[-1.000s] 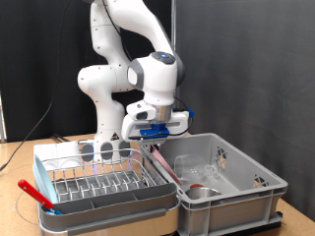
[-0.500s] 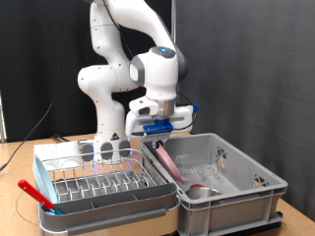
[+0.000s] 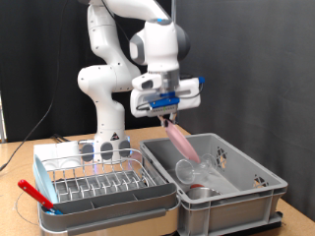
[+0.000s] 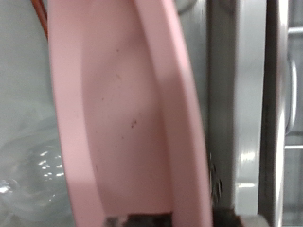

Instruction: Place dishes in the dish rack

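My gripper (image 3: 165,115) hangs above the grey crate (image 3: 246,175), shut on the top edge of a long pink dish (image 3: 183,144). The dish hangs tilted down from the fingers, its lower end just over the crate's opening. It fills the wrist view as a pink dish (image 4: 123,113) with a raised rim. A clear drinking glass (image 3: 191,175) lies inside the crate below it. A thin reddish-brown spoon handle (image 4: 38,17) shows past the dish's edge. The dish rack (image 3: 94,184), a pale tray with a wire grid, stands at the exterior view's left of the crate.
The robot's base (image 3: 106,138) stands behind the rack. A red-handled tool (image 3: 35,195) leans in the rack's near corner at the exterior view's left. A black curtain closes off the back.
The gripper has risen and shifted a little to the exterior view's right, lifting the pink dish up out of the crate.
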{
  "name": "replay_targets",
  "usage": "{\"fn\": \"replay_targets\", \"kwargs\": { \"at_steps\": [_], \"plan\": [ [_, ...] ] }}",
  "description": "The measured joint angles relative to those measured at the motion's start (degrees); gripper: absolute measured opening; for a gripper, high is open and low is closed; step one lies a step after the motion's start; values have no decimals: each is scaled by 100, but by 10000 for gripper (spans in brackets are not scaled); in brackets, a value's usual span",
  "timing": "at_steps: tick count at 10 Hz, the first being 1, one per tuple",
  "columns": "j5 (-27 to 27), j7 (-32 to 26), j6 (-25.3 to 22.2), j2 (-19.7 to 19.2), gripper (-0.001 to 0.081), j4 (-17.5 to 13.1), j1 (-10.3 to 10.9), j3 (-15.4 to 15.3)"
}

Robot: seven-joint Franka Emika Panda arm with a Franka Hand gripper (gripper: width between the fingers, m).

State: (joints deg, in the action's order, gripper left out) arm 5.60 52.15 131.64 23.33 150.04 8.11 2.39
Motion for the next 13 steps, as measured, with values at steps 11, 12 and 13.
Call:
{"fn": "replay_targets", "kwargs": {
  "at_steps": [11, 12, 13],
  "plan": [
    [-2105, -1140, -1268, 664, 35, -791, -451, 186],
    [-2354, -1282, -1330, 732, 35, -819, -583, 223],
    [-2529, -1366, -1367, 788, 35, -859, -732, 277]
  ]
}}
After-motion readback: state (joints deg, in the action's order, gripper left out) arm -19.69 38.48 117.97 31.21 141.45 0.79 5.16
